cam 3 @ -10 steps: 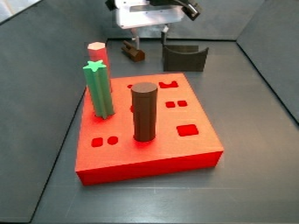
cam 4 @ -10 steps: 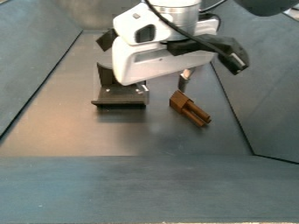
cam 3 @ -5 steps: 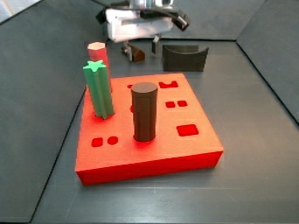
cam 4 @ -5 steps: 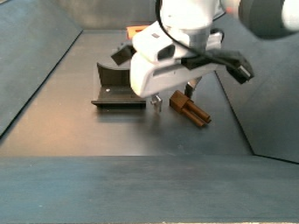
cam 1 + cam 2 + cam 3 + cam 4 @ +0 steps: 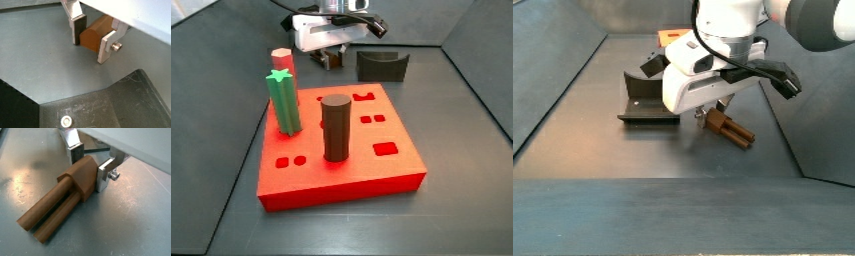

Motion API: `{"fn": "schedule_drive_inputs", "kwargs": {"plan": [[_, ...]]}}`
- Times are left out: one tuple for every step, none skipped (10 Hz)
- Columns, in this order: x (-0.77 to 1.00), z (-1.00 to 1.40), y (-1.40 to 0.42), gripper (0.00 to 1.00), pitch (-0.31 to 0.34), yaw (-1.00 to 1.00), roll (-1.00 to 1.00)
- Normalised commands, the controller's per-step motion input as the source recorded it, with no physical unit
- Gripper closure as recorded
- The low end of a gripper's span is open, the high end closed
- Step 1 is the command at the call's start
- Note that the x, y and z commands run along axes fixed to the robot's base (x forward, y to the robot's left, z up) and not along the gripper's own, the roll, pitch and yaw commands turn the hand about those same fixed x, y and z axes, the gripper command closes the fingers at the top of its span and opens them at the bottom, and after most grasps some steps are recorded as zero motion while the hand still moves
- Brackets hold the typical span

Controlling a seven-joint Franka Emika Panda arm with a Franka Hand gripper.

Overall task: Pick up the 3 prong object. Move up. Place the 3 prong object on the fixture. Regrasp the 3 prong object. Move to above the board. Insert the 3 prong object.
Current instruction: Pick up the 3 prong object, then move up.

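2 silver fingers [image 5: 105, 174] of the hand [image 5: 90, 163] stood on either side of the 2 prong object's [image 5: 63, 195] thick end, which lay flat on the floor with its prongs pointing away from the hand. The pads looked to be touching or nearly touching it; whether they were gripping, I could not tell. The hold was at 1 end only, so the long prongs might have sagged or swung on lifting. The fixture [image 5: 381, 66] sat just beside the hand, close enough to be clipped. The board [image 5: 338, 150] lay well apart.
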Motion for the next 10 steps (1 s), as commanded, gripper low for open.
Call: {"fn": "schedule_drive_inputs", "kwargs": {"plan": [[0.0, 0.0, 0.0, 1.0, 0.0, 0.0, 0.0], [0.0, 0.0, 0.0, 1.0, 0.0, 0.0, 0.0], [0.0, 0.0, 0.0, 1.0, 0.0, 0.0, 0.0], [0.0, 0.0, 0.0, 1.0, 0.0, 0.0, 0.0], [0.0, 0.0, 0.0, 1.0, 0.0, 0.0, 0.0], [0.0, 0.0, 0.0, 1.0, 0.0, 0.0, 0.0], [0.0, 0.0, 0.0, 1.0, 0.0, 0.0, 0.0], [0.0, 0.0, 0.0, 1.0, 0.0, 0.0, 0.0], [0.0, 0.0, 0.0, 1.0, 0.0, 0.0, 0.0], [0.0, 0.83, 0.0, 1.0, 0.0, 0.0, 0.0]]}}
